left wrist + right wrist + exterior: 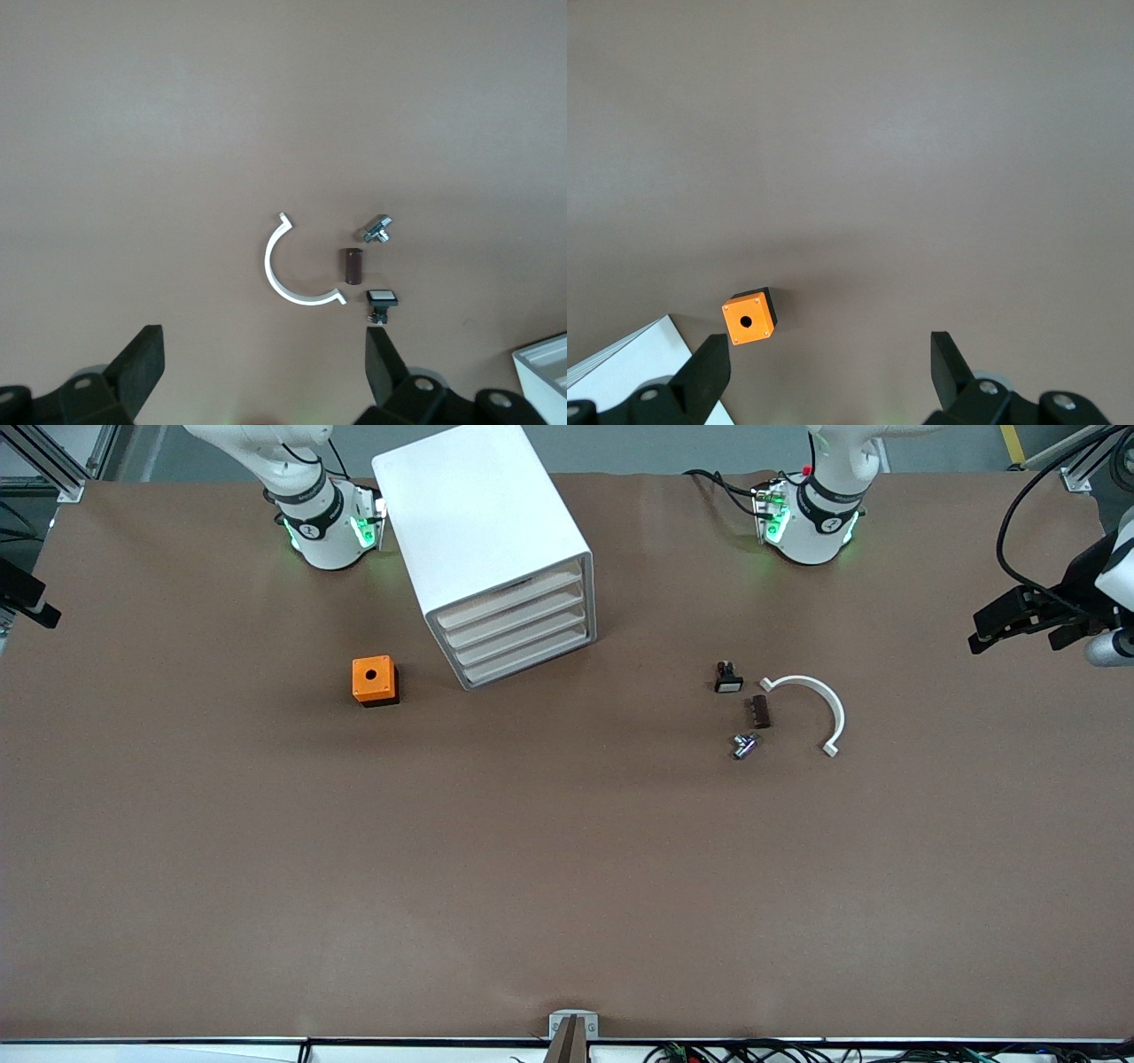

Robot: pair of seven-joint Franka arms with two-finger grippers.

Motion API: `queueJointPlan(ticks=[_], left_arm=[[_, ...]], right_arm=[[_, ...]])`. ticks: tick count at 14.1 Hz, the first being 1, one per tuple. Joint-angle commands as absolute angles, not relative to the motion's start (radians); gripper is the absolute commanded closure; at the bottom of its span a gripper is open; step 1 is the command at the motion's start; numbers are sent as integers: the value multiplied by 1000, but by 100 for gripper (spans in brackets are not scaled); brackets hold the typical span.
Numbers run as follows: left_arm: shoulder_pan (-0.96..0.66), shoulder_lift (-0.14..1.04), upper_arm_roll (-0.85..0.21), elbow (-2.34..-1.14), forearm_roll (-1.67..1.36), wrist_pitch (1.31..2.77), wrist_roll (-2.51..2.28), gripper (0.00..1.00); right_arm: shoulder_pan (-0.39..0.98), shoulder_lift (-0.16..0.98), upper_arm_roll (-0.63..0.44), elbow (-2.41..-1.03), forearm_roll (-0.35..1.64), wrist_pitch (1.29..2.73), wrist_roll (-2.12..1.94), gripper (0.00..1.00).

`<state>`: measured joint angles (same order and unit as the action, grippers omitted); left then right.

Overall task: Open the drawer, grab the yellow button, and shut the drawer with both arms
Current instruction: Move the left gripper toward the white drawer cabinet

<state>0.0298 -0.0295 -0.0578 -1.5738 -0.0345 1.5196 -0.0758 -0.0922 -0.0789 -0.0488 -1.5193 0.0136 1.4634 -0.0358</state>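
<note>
Evidently waiting, left pincer [266,354] and right pincer [831,354] hang released over the surface [567,868] ends; drawer [507,601], eleven o'clock, shut.

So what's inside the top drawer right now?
Cannot be seen: the top drawer is shut flush in the cabinet, like the three below. A small black button shows on the table.

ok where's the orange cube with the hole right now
In the front view the orange cube sits on the table toward the right arm's end, beside the white cabinet, level with its drawer fronts.
</note>
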Motion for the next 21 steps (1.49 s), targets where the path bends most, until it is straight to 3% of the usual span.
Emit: queueJointPlan(ticks=[1,12,21], left_arm=[[52,-17,-58,-1548,-80,1494,-78,0],[-17,176,-67,-1554,-178,1494,-109,0],[-155,285,-81,-1546,-383,1496,-587,0]], right_arm=[[-97,-107,-46,-1546,0,1466,-51,0],[-95,-107,-44,-1546,0,1471,-51,0],[-94,-107,-44,-1546,0,1470,-51,0]])
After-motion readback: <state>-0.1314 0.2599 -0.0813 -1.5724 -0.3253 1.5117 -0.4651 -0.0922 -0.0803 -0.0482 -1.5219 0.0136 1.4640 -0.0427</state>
